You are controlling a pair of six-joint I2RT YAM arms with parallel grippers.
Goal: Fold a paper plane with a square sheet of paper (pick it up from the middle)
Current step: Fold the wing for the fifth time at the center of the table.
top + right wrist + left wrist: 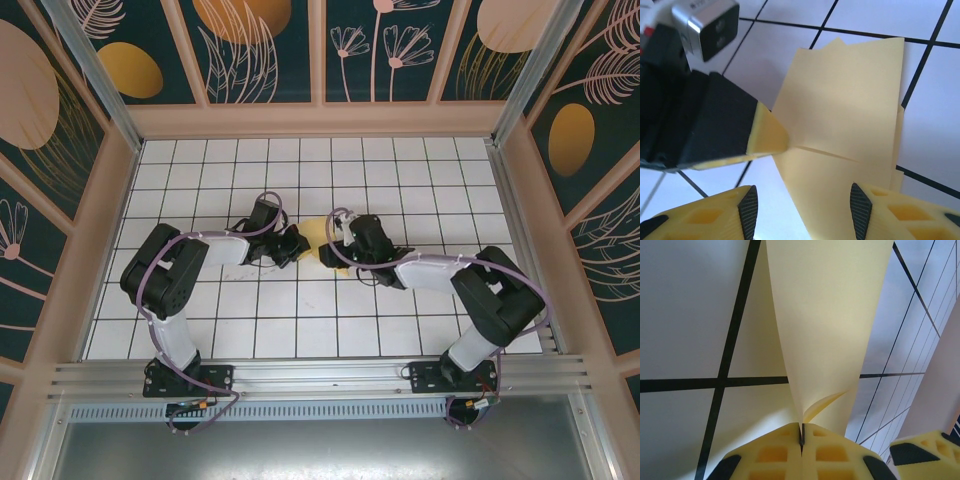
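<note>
The paper (850, 100) is at the centre of the surface (400, 170), partly folded, with layered edges and one crease. It seems light, thin and floppy, and easy to wrinkle, so a folded edge is the best place to hold it. The left tool (801, 440), coming from 9 o'clock, pinches its edge. The right tool (805, 210), from 3 o'clock, stands wide, with the paper between its fingers but not gripped.

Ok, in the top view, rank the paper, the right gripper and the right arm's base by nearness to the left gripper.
1. paper, pinched in the left gripper, mid-table.
2. right gripper, just right of the paper.
3. right arm's base, at the near edge, right side.
</note>
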